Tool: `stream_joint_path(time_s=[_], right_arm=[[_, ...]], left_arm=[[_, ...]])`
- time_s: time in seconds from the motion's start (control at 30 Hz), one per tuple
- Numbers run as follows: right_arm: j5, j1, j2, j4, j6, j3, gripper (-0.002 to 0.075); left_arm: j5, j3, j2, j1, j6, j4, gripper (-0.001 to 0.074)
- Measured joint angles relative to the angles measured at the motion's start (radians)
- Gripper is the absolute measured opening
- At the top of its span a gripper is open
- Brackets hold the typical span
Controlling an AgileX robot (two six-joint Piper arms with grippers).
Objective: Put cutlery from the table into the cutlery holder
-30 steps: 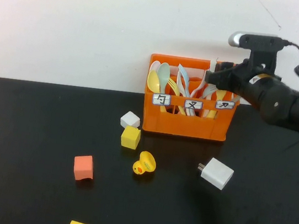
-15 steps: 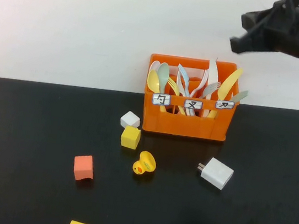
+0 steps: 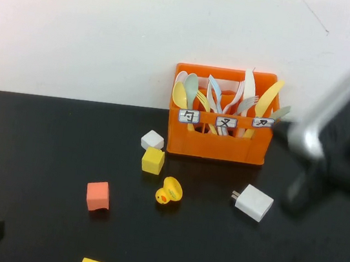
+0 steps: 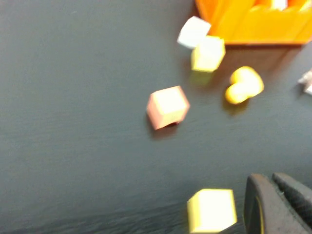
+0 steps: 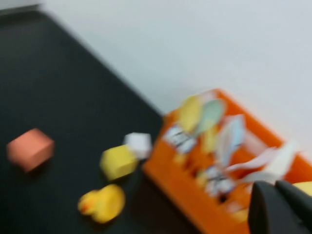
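three table knives, the white knife (image 3: 249, 89), the yellow knife (image 3: 267, 100) and the grey-green knife, stand in the rightmost compartment of the orange cutlery holder (image 3: 217, 143), which sits at the back of the black table (image 3: 42, 145) near the wall. no cutlery lies loose on the table, so the task reads as done and the step in hand is most likely withdrawal

the right gripper (image 5: 282, 207) is fully closed and holds nothing; the right arm is a blurred mass to the right of the holder, above the white charger block (image 3: 253, 202). the left gripper (image 4: 278, 204) is also fully closed and empty, well above the near-left table beside a yellow cube (image 4: 211, 209)

to retreat well: lift clear before swinging back, keep away from the protruding knife tips and the holder rim, and avoid the charger block and the rubber duck (image 3: 169, 191)

the holder's front rim carries three white labels (image 3: 226, 121) with single black characters; they are too small to read with certainty. no brand marks are visible
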Motion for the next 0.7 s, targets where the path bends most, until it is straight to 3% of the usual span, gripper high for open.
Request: stream_joint_path(time_s=[0.2, 0.43, 0.53, 0.7], right_arm=[[0.054, 0.118, -0.189, -0.003, -0.017, 0.153, -0.0001], [0.437, 0.137, -0.362, -0.122, -0.045, 0.175, -0.0001], [0.558, 0.137, -0.451, -0.226, 0.025, 0.178, -0.0001], [0.619, 0.137, -0.590, -0.436, 0.311, 0.207, -0.0001]], left_arm=[[-0.206, 0.061, 0.000, 0.000, -0.008, -0.028, -0.0001], [-0.398, 0.115, 0.000, 0.000, -0.008, -0.006, -0.0001], [-0.411, 0.115, 0.000, 0.000, -0.008, -0.004, -0.0001], [-0.417, 0.115, 0.000, 0.000, -0.008, -0.004, -0.0001]])
